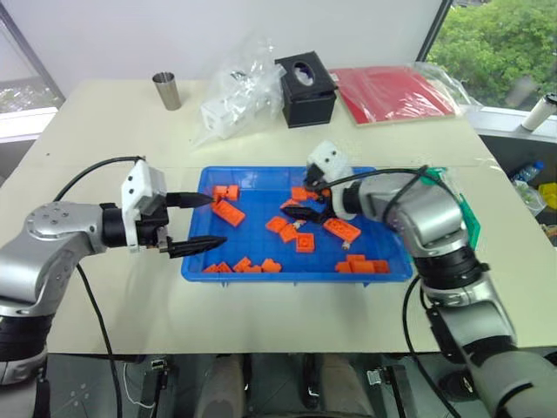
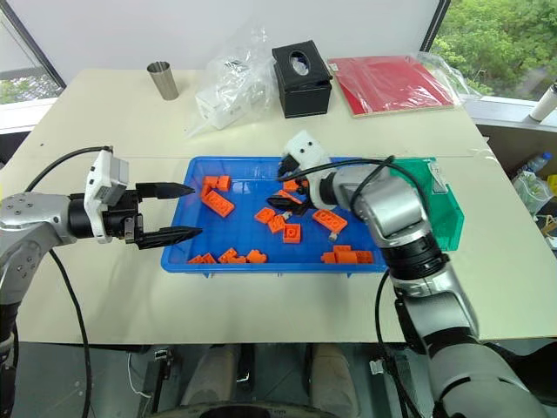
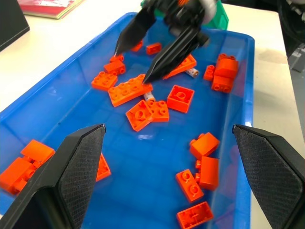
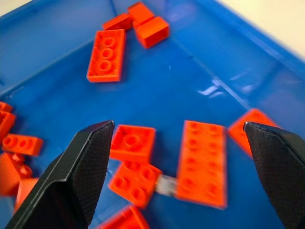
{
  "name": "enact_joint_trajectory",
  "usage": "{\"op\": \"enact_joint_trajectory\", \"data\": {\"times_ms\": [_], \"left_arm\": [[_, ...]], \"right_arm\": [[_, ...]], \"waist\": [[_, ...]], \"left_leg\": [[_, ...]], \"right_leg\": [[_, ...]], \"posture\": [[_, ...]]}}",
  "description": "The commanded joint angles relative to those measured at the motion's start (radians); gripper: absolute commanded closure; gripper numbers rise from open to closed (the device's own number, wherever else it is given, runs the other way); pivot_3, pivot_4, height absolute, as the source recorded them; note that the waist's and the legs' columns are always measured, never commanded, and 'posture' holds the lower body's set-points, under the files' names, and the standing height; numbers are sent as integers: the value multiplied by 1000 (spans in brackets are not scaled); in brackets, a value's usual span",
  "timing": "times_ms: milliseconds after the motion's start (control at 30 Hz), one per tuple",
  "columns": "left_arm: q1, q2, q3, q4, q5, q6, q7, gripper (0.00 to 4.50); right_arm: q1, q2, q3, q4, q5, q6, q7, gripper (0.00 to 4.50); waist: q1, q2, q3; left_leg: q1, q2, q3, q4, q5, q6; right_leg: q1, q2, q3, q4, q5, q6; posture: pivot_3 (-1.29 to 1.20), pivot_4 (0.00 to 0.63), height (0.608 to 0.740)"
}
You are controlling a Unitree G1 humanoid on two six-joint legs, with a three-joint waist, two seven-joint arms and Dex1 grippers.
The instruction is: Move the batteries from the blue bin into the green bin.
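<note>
The blue bin [image 1: 261,272] lies mid-table with orange bricks [image 1: 341,229] scattered in it. One small silver battery [image 3: 149,95] lies between bricks, and another battery [image 3: 192,72] peeks out beside a long brick. My right gripper [image 1: 300,198] hovers open and empty over the bricks in the middle of the bin, with a battery [image 4: 166,185] just below and between its fingers. At the bin's left wall my left gripper [image 1: 218,219] stands open and empty. The green bin [image 2: 444,209] sits against the blue bin's right end, partly hidden by my right arm.
At the back of the table stand a steel cup [image 1: 167,90], a crumpled clear plastic bag [image 1: 233,96], a black tissue box [image 1: 306,89] and a red folder [image 1: 396,91]. Bare tabletop lies in front of the blue bin and to its left.
</note>
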Motion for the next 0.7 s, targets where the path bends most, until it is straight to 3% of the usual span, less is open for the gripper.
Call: {"op": "enact_joint_trajectory", "data": {"times_ms": [33,400,500,567,633,700], "left_arm": [[3,8,33,-37,-17,7,10,0],[14,6,40,-60,-30,18,21,0],[7,9,38,-52,-30,15,17,0],[3,9,35,-47,-29,12,15,0],[0,8,32,-44,-27,9,15,0],[-5,5,27,-42,-26,7,12,0]], "right_arm": [[3,10,5,31,-18,-26,-30,40],[39,25,34,159,-60,-121,-55,40],[46,27,29,159,-56,-133,-52,1293],[44,27,23,145,-53,-139,-47,2435],[38,24,23,129,-52,-143,-41,3292],[30,28,27,116,-52,-159,-35,3290]], "waist": [[0,0,0],[-17,0,0],[-18,0,0],[-18,0,0],[-17,0,0],[-17,0,0]], "left_leg": [[0,0,0,0,0,0],[1,0,0,-2,0,0],[1,1,0,-2,0,0],[1,1,0,-2,0,0],[1,1,0,-2,0,0],[1,1,0,-2,0,0]], "right_leg": [[0,0,0,0,0,0],[0,1,0,1,0,1],[0,1,0,1,0,1],[0,1,0,1,0,1],[0,1,0,1,0,1],[0,1,0,1,0,1]], "posture": [[0,150,736],[0,150,736],[0,150,736],[0,150,736],[0,150,736],[0,150,736]]}}
